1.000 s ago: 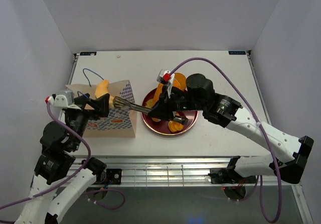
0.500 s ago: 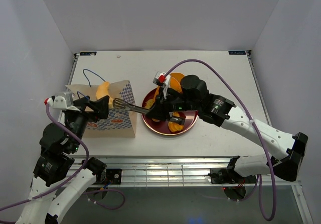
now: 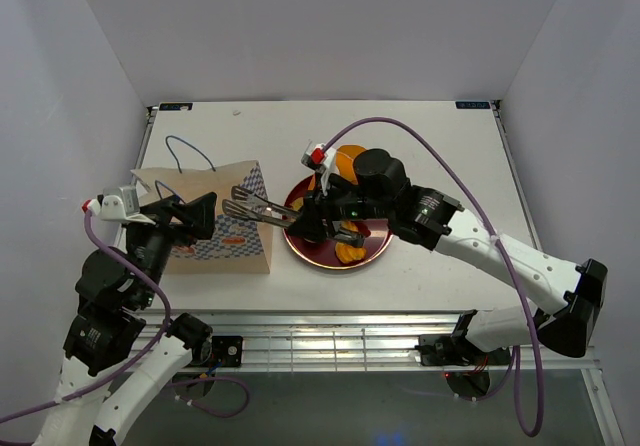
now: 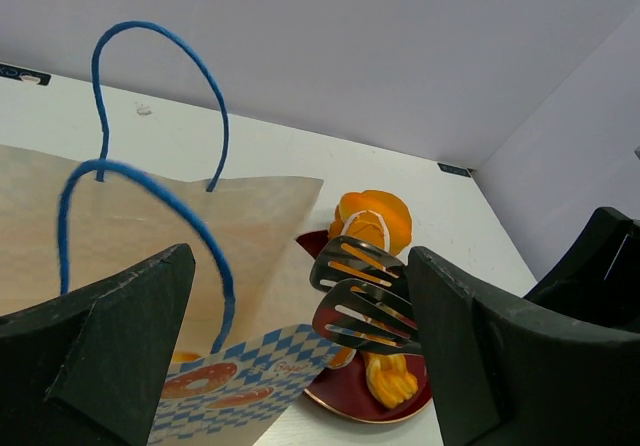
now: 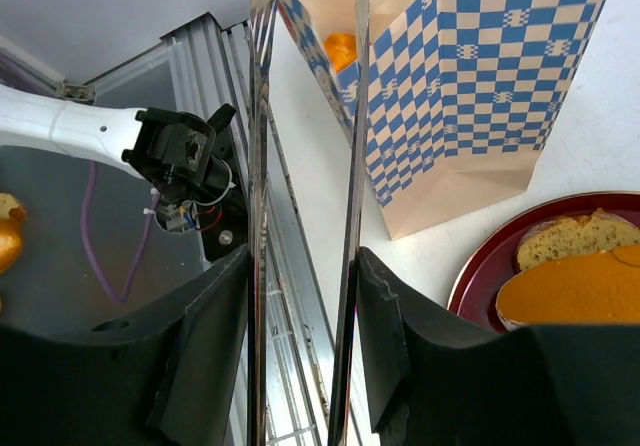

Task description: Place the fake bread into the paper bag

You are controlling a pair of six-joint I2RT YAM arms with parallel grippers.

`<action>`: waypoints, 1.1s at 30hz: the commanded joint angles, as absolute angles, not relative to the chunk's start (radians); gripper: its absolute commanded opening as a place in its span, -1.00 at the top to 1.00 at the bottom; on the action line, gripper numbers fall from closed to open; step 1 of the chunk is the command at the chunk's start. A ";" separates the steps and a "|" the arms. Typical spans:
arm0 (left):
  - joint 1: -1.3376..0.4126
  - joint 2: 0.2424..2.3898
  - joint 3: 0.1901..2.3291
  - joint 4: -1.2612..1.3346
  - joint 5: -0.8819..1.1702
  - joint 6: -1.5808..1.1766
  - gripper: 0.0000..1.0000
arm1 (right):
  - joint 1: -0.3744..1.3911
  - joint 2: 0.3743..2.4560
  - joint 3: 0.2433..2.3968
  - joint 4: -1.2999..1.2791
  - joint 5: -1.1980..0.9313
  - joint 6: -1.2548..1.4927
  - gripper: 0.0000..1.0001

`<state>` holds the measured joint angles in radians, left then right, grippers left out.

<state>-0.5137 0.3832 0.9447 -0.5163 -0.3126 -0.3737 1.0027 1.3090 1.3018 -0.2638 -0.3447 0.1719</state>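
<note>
**Empty tongs at the bag mouth, more bread waiting on the plate**

I had the right gripper (image 3: 315,221) clamped around the two arms of the metal tongs (image 3: 255,206), which gave me reach into the paper bag (image 3: 235,246) without pushing the wrist into it. The slotted blades stood slightly apart with nothing between them, hanging over the bag's plate-side edge. My left gripper (image 3: 198,213) sat spread wide at the bag's other side, fingers either side of the open top; I judged it was there to steady the mouth, though I could not tell whether it touched the paper.

One piece of the fake bread (image 5: 341,50) lay deep inside the bag. The rest lay on the dark red plate (image 3: 300,251), just beside the bag, including a rounded loaf (image 3: 348,161) at its far rim.

Room was tight. The blue cord handles (image 4: 150,36) arched above the opening on the far and near sides, so I reckoned the tongs had to travel low and clear of them. The bag's thin wall stood between blades and plate, and a careless swing could have tipped it. Behind the plate the table (image 3: 420,136) offered space to swing the arm.
</note>
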 commanded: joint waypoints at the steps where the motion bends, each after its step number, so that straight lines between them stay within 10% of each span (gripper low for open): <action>1: -0.517 0.406 0.980 -0.512 -0.301 -0.408 -0.95 | 1.006 1.269 1.359 -0.209 -0.331 0.161 -0.01; 16: -0.517 0.426 0.914 -0.468 -0.339 -0.376 -0.95 | 1.006 1.171 1.410 -0.204 -0.178 0.213 -0.05; 33: -0.517 0.466 0.897 -0.431 -0.313 -0.367 -0.95 | 0.999 0.874 0.956 -0.259 0.323 0.366 -0.20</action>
